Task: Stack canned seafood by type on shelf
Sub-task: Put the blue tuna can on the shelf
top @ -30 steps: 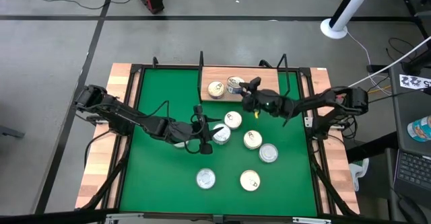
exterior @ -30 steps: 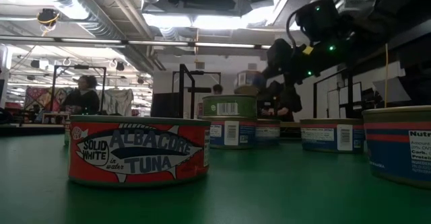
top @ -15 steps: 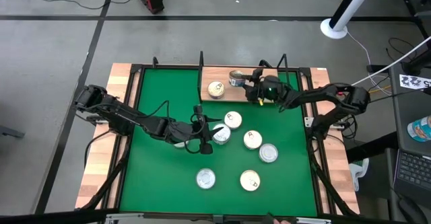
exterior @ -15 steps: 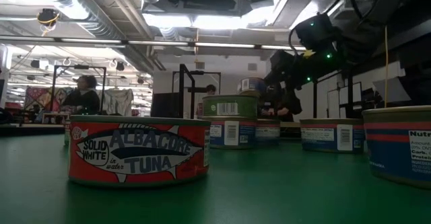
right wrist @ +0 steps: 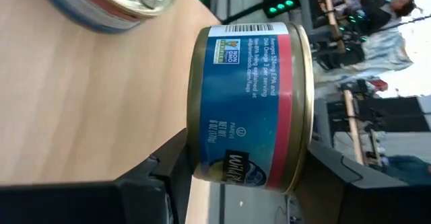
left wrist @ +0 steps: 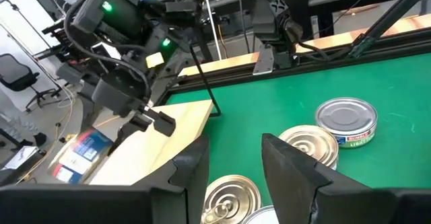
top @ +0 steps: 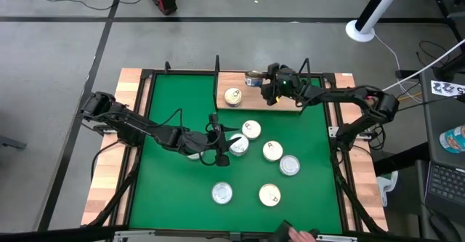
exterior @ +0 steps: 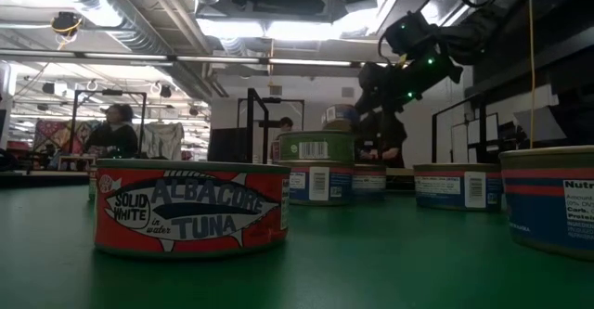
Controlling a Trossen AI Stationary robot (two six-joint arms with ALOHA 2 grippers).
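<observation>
1. Right gripper (top: pixel 263 82) has shifted a little over the shelf (top: pixel 290 105); its jaws are closed on a blue-labelled tin (right wrist: pixel 249 106), held just above the board.
2. A gold-topped tin (top: pixel 233 96) stands on the shelf just beside the jaws.
3. Judgement: placement is imminent; release not yet made.
4. Left gripper (top: pixel 220 152) is unmoved over the green surface (top: pixel 174 191), jaws partly open and empty, a silver-topped tin (top: pixel 238 145) just beside them.

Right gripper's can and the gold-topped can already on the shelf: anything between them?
No. In the high view, only bare shelf board separates the held can in the right gripper from the gold-topped can; the right wrist view agrees.
</observation>
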